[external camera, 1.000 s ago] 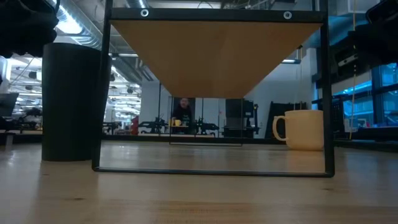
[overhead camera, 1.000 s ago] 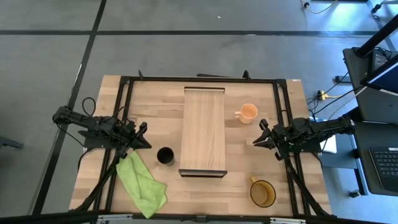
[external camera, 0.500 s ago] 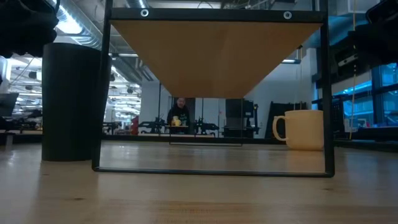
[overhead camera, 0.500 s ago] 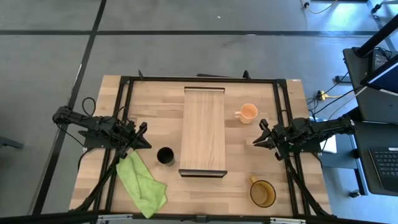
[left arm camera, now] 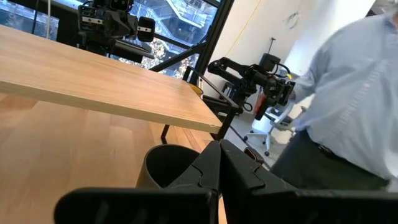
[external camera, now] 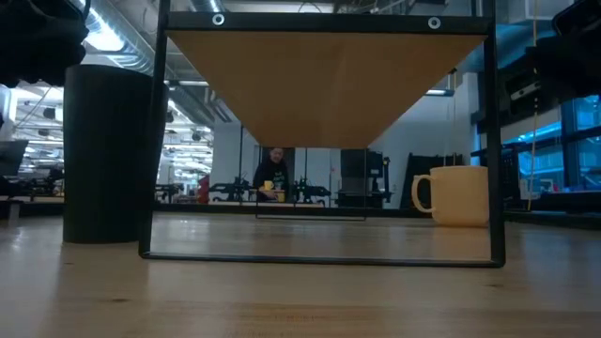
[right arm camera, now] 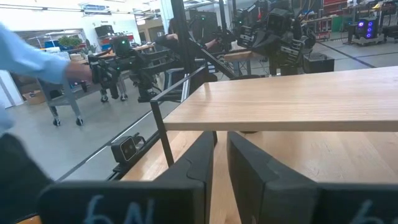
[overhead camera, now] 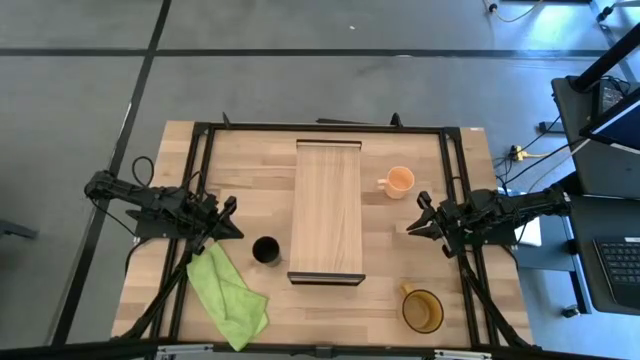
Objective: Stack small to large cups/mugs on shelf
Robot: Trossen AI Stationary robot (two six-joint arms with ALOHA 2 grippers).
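Note:
The light-wood shelf (overhead camera: pixel 327 210) stands on a black frame at the table's middle. The black cup (overhead camera: pixel 266 250) stands upright on the table left of the shelf's near end and shows in the low view (external camera: pixel 108 155). The peach mug (overhead camera: pixel 400 181) stands right of the shelf, toward the far side. The amber mug (overhead camera: pixel 422 310) stands at the near right. My left gripper (overhead camera: pixel 232 218) is shut and empty, left of the black cup (left arm camera: pixel 165 167). My right gripper (overhead camera: pixel 415 215) is shut and empty, right of the shelf (right arm camera: pixel 298 99), between the two mugs.
A green cloth (overhead camera: pixel 228 293) lies crumpled at the near left, by the black cup. The shelf's black frame legs (external camera: pixel 150 141) stand on the table. A person in a light shirt (left arm camera: pixel 348 93) stands beyond the table's near side.

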